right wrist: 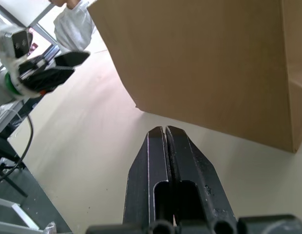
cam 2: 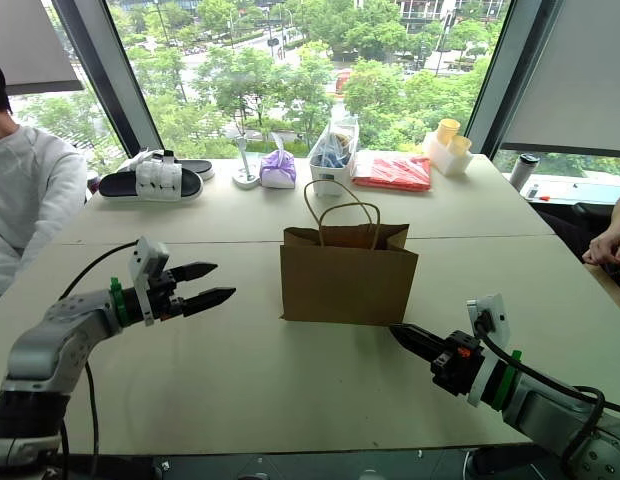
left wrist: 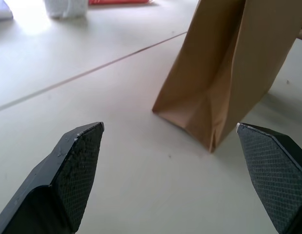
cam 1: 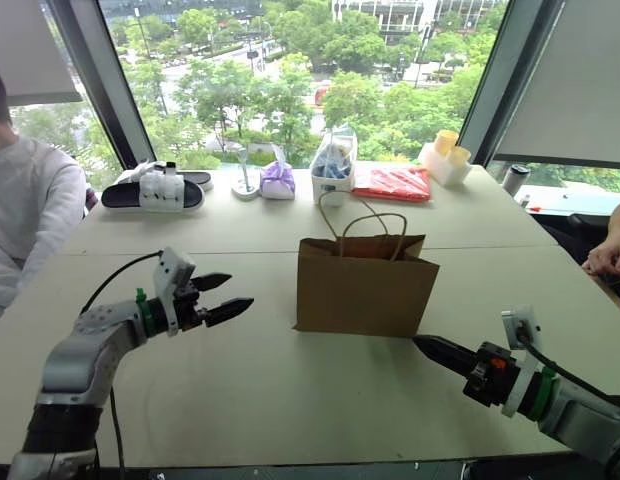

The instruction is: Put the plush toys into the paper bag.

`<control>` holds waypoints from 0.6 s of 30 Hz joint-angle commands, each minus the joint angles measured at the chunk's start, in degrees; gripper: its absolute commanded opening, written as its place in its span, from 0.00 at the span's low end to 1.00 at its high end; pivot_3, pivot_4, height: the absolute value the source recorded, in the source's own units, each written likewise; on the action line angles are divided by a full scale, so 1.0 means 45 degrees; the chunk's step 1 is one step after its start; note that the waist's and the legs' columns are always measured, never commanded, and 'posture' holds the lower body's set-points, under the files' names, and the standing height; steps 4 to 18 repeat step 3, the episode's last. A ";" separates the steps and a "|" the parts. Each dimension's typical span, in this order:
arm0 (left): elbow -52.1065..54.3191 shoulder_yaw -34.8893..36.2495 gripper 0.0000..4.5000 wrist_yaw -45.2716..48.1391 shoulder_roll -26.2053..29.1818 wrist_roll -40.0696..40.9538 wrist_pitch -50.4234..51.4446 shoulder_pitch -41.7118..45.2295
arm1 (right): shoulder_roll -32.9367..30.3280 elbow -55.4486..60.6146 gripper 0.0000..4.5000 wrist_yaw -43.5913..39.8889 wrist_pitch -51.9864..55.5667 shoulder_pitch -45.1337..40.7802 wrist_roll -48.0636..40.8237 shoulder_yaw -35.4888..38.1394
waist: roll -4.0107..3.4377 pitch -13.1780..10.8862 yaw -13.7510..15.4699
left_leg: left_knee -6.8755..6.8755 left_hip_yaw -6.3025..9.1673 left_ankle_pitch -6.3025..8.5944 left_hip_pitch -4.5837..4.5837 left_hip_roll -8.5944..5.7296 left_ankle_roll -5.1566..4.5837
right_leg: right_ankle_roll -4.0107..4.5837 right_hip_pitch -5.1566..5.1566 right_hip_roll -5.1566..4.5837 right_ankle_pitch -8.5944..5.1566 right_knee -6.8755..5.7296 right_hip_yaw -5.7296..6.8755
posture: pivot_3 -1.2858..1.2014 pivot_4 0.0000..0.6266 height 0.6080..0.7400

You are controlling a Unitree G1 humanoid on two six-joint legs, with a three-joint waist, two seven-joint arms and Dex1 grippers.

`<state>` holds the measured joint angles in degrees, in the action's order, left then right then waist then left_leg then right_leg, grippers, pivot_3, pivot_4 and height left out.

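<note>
The brown paper bag (cam 1: 365, 285) stands upright in the middle of the table (cam 1: 240, 370), its two cord handles up. The plush toys are out of view; I cannot see into the bag. My left gripper (cam 1: 238, 291) hovers open and empty to the left of the bag, pointing toward it, a hand's width away. In the left wrist view its fingers (left wrist: 78, 165) stand wide apart with the bag's (left wrist: 229, 63) lower corner beyond them. My right gripper (cam 1: 418, 341) is shut on nothing, its tip just off the bag's near right corner. The right wrist view shows the bag's wall (right wrist: 204, 63) right ahead.
Along the far edge by the window lie a black slipper with white straps (cam 1: 155, 190), a purple bundle (cam 1: 278, 180), a clear bag of blue items (cam 1: 333, 160), a red packet (cam 1: 393, 183) and a white holder with yellow cups (cam 1: 445, 158). A person (cam 1: 25, 210) sits left; a hand (cam 1: 610, 255) rests right.
</note>
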<state>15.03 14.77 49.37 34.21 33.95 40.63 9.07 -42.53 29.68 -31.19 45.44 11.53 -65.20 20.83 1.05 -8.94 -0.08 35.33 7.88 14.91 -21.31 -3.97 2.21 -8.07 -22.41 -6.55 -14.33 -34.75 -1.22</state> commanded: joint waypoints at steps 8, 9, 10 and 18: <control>0.3577 0.1795 0.99 -0.2790 -0.1149 0.2278 0.1847 -0.2453 | -0.0508 -0.0345 0.00 -0.0970 0.0106 -0.0146 0.0640 -0.0133 | -0.0001 0.0004 0.0169 | 0.0004 -0.0006 0.0000 0.0001 0.0005 0.0001 | 0.0039 0.0020 0.0006 -0.0018 0.0050 -0.0002 | 0.52 0.24 1.00; 0.3577 0.1795 0.99 -0.2790 -0.1149 0.2278 0.1847 -0.2453 | -0.0508 -0.0345 0.00 -0.0970 0.0106 -0.0146 0.0640 -0.0133 | -0.0001 0.0004 0.0169 | 0.0004 -0.0006 0.0000 0.0001 0.0005 0.0001 | 0.0039 0.0020 0.0006 -0.0018 0.0050 -0.0002 | 0.52 0.24 1.00; 0.3577 0.1795 0.99 -0.2790 -0.1149 0.2278 0.1847 -0.2453 | -0.0508 -0.0345 0.00 -0.0970 0.0106 -0.0146 0.0640 -0.0133 | -0.0001 0.0004 0.0169 | 0.0004 -0.0006 0.0000 0.0001 0.0005 0.0001 | 0.0039 0.0020 0.0006 -0.0018 0.0050 -0.0002 | 0.52 0.24 1.00; 0.3577 0.1795 0.99 -0.2790 -0.1149 0.2278 0.1847 -0.2453 | -0.0508 -0.0345 0.00 -0.0970 0.0106 -0.0146 0.0640 -0.0133 | -0.0001 0.0004 0.0169 | 0.0004 -0.0006 0.0000 0.0001 0.0005 0.0001 | 0.0039 0.0020 0.0006 -0.0018 0.0050 -0.0002 | 0.52 0.24 1.00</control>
